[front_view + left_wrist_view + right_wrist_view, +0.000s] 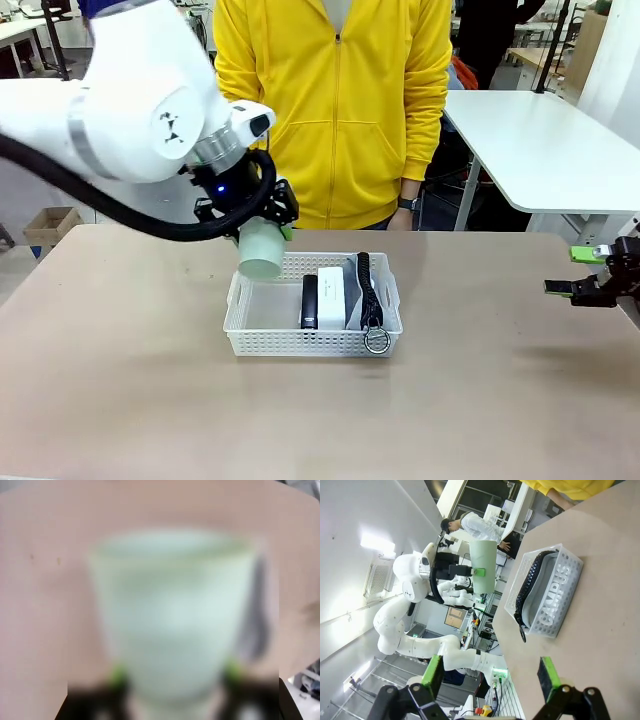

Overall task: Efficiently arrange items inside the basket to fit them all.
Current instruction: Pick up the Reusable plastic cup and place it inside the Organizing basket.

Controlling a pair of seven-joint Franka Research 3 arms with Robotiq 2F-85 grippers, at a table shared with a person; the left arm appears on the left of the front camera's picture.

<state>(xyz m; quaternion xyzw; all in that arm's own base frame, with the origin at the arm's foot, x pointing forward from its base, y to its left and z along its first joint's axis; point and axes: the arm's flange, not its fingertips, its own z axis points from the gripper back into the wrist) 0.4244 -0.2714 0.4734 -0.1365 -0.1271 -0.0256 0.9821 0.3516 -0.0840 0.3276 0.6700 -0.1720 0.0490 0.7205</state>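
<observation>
The pale green cup (pixel 262 252) hangs nearly on its side, mouth toward the back, over the back left corner of the white basket (pixel 300 343), with my left gripper (pixel 263 234) shut on it. In the left wrist view the cup (pixel 172 615) is a blur between the green pads (pixel 118 675). Inside the basket, the black stapler (pixel 309 300), the small white box (pixel 331 296) and the grey pouch (pixel 354 285) stand side by side in the right half. The pouch's metal ring (pixel 376 341) hangs over the front rim. My right gripper (pixel 588 272) is open at the table's right edge, far from the basket (pixel 538 554).
A person in a yellow hoodie (pixel 335 110) stands at the far side, one hand (pixel 400 215) near the table edge. The basket's left half (pixel 265 305) is bare. A white table (pixel 540 140) stands behind on the right.
</observation>
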